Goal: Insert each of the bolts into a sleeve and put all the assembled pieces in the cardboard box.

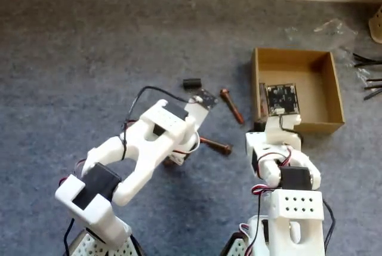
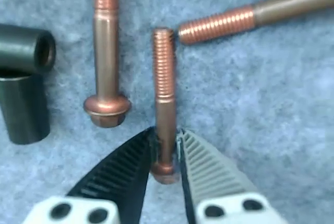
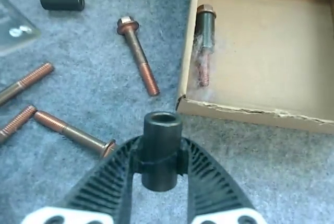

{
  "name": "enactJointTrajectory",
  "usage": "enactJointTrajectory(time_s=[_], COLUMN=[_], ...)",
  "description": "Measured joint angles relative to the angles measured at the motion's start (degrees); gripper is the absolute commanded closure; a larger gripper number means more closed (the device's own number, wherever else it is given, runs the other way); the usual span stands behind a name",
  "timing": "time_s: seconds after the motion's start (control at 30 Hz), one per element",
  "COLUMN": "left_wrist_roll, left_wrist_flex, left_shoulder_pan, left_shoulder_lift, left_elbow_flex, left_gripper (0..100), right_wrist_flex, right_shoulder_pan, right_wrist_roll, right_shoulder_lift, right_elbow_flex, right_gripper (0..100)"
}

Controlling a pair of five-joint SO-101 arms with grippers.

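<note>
my right end effector (image 3: 160, 153) clenches a sleeve (image 3: 162, 127) upright, bore open and clear. my left end effector (image 2: 165, 140) grips a bolt (image 2: 163, 72) by its head end — thread left free to enter. one assembled piece (image 3: 204, 38) already lies in the cardboard box (image 3: 245, 113).

No text, label or number can be read — nothing legible.

We've got the box (image 1: 310, 80) on the bench's (image 1: 71, 47) far right, with one assembled piece (image 3: 204, 36) lying in it along its left wall. Just left of the box lies a bolt (image 1: 232, 105), and a loose sleeve (image 1: 191, 83) sits further left. Our left tool (image 2: 166, 138) grips the middle bolt (image 2: 163, 78) of three. Our right tool (image 3: 156, 153) grips a sleeve (image 3: 160, 145) just in front of the box.
</note>
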Motion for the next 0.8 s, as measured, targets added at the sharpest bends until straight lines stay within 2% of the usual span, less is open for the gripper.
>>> enactJointTrajectory(time_s=[0.17,0.23,0.37,0.57,0.73,0.8], left_wrist_roll=[-0.09,-2.55,-12.84,-22.86,-40.88,-45.27], left_wrist_flex=[0.00,0.44,2.37,4.57,10.20,12.31], left_shoulder_pan=[0.00,0.00,-0.09,-2.29,-7.30,-10.02], left_shoulder_lift=[0.35,-0.26,-2.37,-7.21,-9.14,-9.23], left_elbow_flex=[-0.44,-0.44,-0.44,-0.35,-3.60,-5.98], left_gripper=[99,99,99,99,99,99], right_wrist_flex=[0.00,0.00,0.00,0.00,0.00,0.00], right_shoulder_pan=[0.00,0.00,0.00,0.00,0.00,0.00], right_wrist_roll=[0.00,0.00,0.00,0.00,0.00,0.00], right_shoulder_lift=[0.00,0.00,0.00,0.00,0.00,0.00], right_elbow_flex=[1.14,1.14,1.14,1.14,1.14,1.14], right_gripper=[99.3,99.3,99.3,99.3,99.3,99.3])
